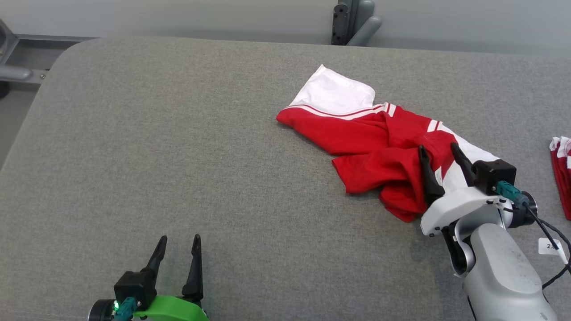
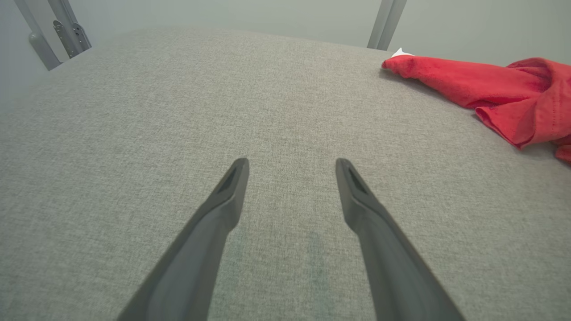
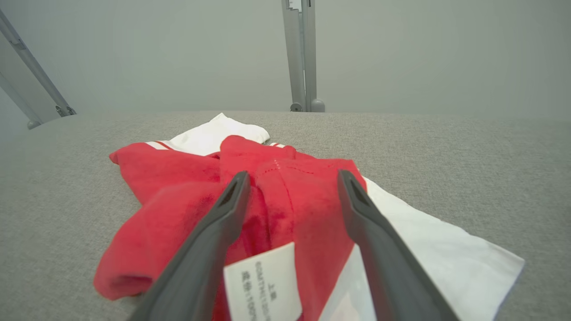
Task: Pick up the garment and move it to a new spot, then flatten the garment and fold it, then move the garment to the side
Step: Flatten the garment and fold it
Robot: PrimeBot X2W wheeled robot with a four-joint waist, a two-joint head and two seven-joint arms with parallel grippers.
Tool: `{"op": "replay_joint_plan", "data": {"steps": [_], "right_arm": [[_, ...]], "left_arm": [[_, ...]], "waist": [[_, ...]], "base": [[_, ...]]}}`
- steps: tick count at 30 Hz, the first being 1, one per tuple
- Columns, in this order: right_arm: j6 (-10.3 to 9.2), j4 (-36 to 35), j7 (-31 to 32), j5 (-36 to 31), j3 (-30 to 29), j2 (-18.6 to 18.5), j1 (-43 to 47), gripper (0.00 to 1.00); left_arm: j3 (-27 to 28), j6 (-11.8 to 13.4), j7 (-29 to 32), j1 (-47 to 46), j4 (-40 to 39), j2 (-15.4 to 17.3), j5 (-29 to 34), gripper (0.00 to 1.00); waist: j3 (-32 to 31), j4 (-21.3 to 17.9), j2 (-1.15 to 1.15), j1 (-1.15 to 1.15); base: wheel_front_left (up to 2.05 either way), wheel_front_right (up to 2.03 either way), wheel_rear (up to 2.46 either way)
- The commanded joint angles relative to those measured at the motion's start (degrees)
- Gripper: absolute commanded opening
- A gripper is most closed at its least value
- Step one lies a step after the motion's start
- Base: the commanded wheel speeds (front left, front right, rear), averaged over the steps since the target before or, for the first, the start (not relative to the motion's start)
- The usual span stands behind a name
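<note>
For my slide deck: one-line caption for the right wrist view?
Open right gripper over the crumpled red-and-white garment on the grey table, its label between the fingers.

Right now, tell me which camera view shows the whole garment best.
The head view: the garment lies almost whole on the table, crumpled, red with white ends. The right wrist view shows it close, partly behind the fingers of the right tool. The left wrist view catches a red part at its upper right.

Setting: looks like a robot test lab. Grey fabric-covered desk (image 1: 178, 156), bare pale wall (image 1: 468, 24) behind, grey metal stand (image 1: 354, 22) at 12 o'clock, frame rail (image 1: 18, 71) at 10 o'clock
</note>
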Motion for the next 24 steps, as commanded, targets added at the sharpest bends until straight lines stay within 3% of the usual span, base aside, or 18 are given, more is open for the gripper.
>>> {"op": "replay_joint_plan", "data": {"steps": [1, 6, 9, 10, 12, 14, 15, 16, 20, 24], "right_arm": [[-0.08, 0.3, -0.2, -0.4, -0.5, -0.2, 0.8, 1.00], [-0.08, 0.6, -0.2, -0.5, -0.9, 0.0, 0.9, 0.88], [-0.08, 0.8, -0.2, -0.6, -1.2, 0.1, 0.4, 0.63], [-0.08, 0.9, -0.2, -0.7, -1.3, 0.1, 0.3, 0.47], [-0.08, 1.2, -0.2, -0.8, -1.5, 0.1, 0.2, 0.36], [-0.08, 1.9, -0.2, -0.9, -1.7, 0.2, 0.0, 0.18], [-0.08, 2.1, -0.2, -0.9, -1.8, 0.2, -0.2, 0.04], [-0.08, 2.3, -0.2, -0.9, -1.9, 0.2, -0.4, 0.00], [-0.08, 1.1, -0.2, -0.3, -2.2, 0.3, -0.9, 0.00], [-0.08, -4.5, -0.2, 1.4, -0.9, 0.7, -1.4, 0.00]], "left_arm": [[-0.1, 0.3, 0.0, -0.7, 0.3, 0.2, -0.2, 1.00], [0.2, 0.4, 0.0, -0.8, 0.5, 0.2, -0.4, 1.00], [0.3, 0.3, 0.0, -1.1, 0.6, 0.2, -0.9, 1.00], [0.2, 0.4, 0.0, -1.2, 0.7, 0.2, -1.0, 1.00], [0.1, 0.4, 0.0, -1.2, 0.9, 0.2, -1.5, 1.00], [0.0, 0.6, 0.0, -1.2, 1.1, 0.2, -1.9, 1.00], [0.0, 0.5, 0.0, -1.3, 1.2, 0.2, -2.0, 1.00], [0.0, 0.5, 0.0, -1.3, 1.4, 0.2, -2.1, 1.00], [0.2, 0.5, 0.0, -1.2, 1.8, 0.2, -2.4, 1.00], [0.4, 0.2, 0.0, -0.9, 2.0, 0.2, -2.5, 1.00]], "waist": [[0.1, 0.0, 0.00, 0.00], [0.4, -0.1, 0.00, 0.00], [0.5, -0.2, 0.00, 0.00], [0.6, -0.2, 0.00, 0.00], [0.6, -0.3, 0.00, 0.00], [0.7, -0.3, 0.00, 0.00], [0.7, -0.3, 0.00, 0.00], [0.7, -0.3, 0.00, 0.00], [0.3, -0.3, 0.00, 0.00], [-0.6, -0.3, 0.00, 0.00]], "base": [[0.00, 0.00, 0.00], [0.00, 0.00, 0.00], [0.00, 0.00, 0.00], [0.00, 0.00, 0.00], [0.00, 0.00, 0.00], [0.00, 0.00, 0.00], [0.00, 0.00, 0.00], [0.00, 0.00, 0.00], [0.00, 0.00, 0.00], [0.00, 0.00, 0.00]]}}
